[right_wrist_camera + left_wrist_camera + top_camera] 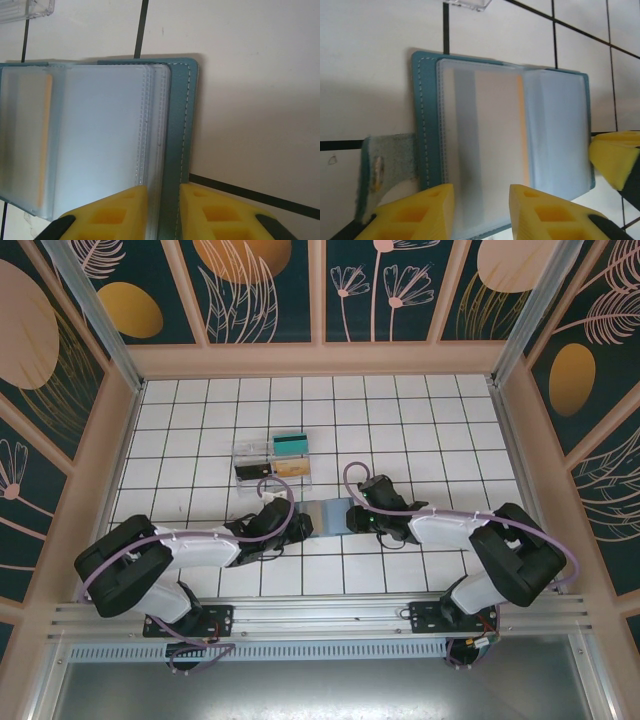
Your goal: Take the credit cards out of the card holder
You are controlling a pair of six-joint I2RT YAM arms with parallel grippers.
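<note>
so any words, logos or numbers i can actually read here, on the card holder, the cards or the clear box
None can be read.
Card holder: stitching only, no lettering.
Orange-edged card behind the frosted sleeve: blurred to pale bands.
Teal card, black card, tan card and clear box: too small in the top view to show any print.

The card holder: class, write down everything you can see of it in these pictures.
The card holder lies open and flat on the white tiled table, between the left gripper and right gripper. Its soft slate-blue cover has pale stitching and a fuzzy closing tab. Inside are frosted clear sleeves; an orange card edge shows through one. Both grippers' yellow fingers stand over its edges; contact cannot be told.
</note>
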